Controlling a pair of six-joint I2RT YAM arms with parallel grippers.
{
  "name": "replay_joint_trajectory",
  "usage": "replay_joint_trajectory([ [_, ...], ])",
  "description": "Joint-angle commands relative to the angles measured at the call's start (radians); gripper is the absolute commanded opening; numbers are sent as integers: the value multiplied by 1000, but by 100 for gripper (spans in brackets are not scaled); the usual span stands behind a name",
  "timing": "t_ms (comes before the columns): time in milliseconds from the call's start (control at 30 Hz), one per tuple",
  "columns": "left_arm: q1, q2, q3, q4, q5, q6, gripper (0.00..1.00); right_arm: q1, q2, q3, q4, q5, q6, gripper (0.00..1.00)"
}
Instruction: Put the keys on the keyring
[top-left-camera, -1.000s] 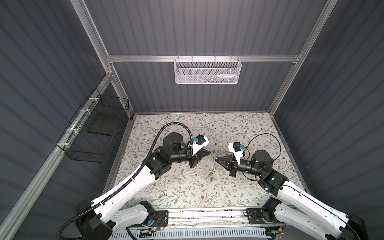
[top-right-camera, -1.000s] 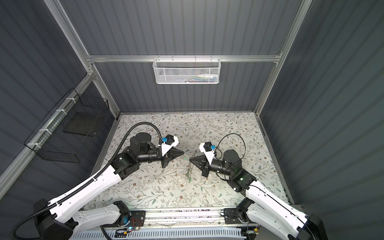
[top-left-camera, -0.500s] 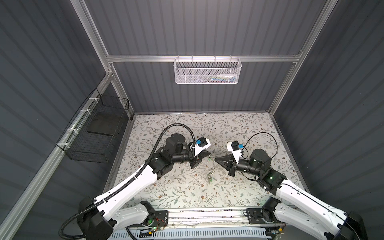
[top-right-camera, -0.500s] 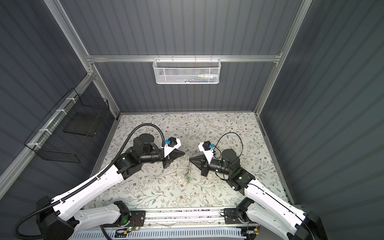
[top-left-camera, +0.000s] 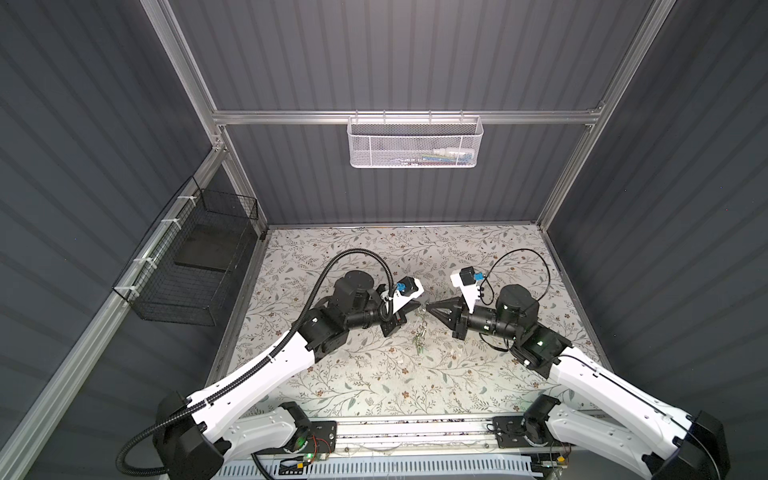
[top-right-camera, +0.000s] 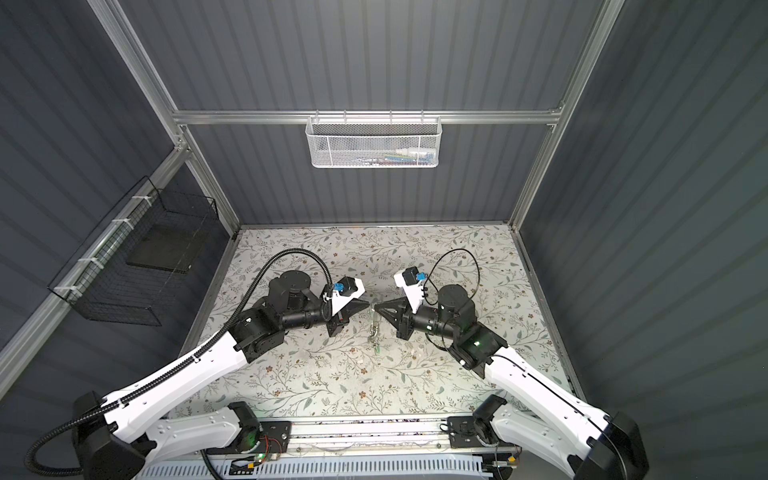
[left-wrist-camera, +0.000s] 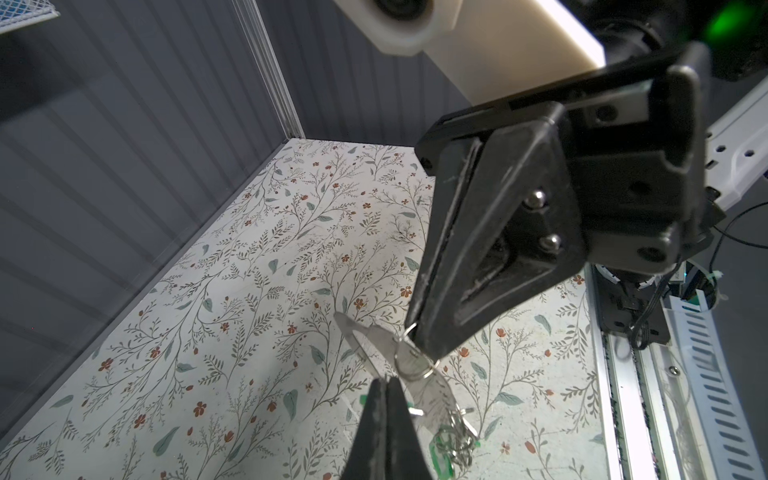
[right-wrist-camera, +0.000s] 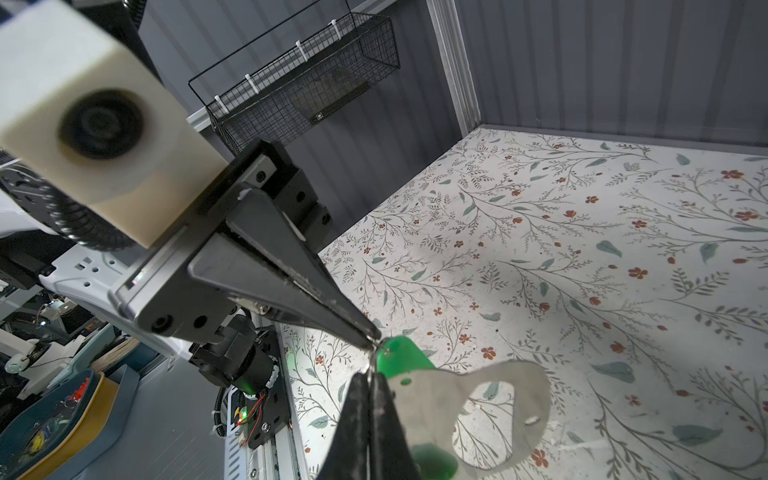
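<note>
Both grippers meet tip to tip over the middle of the mat in both top views. The left gripper (top-left-camera: 419, 306) (left-wrist-camera: 384, 380) is shut on the thin silver ring of a green key (right-wrist-camera: 401, 357). The right gripper (top-left-camera: 429, 308) (right-wrist-camera: 370, 376) is shut at the end of the flat grey keyring (right-wrist-camera: 503, 384) (left-wrist-camera: 365, 336), where the same thin ring runs. More green keys (left-wrist-camera: 442, 457) and silver rings dangle below as a cluster (top-left-camera: 420, 334) (top-right-camera: 374, 332). My own fingers hide exactly how much of the keyring the right grip takes.
A white mesh basket (top-left-camera: 415, 143) hangs on the back wall. On the left wall hangs a black wire basket (top-left-camera: 195, 257). The floral mat (top-left-camera: 374, 374) ends at the metal rail (top-left-camera: 415, 432) in front, between the two arm bases.
The right gripper's tip has moved up and toward the left gripper's tip, narrowing the gap. Both arms have leaned further inward. The hanging cluster stays between them.
</note>
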Motion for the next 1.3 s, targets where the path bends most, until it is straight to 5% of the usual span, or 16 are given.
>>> replay_joint_trajectory([
  [0, -5, -29, -5, 10, -18, 22, 0, 1, 3, 33, -8, 9, 21, 0],
  [1267, -36, 5, 14, -44, -34, 58, 0, 1, 56, 92, -31, -40, 72, 0],
])
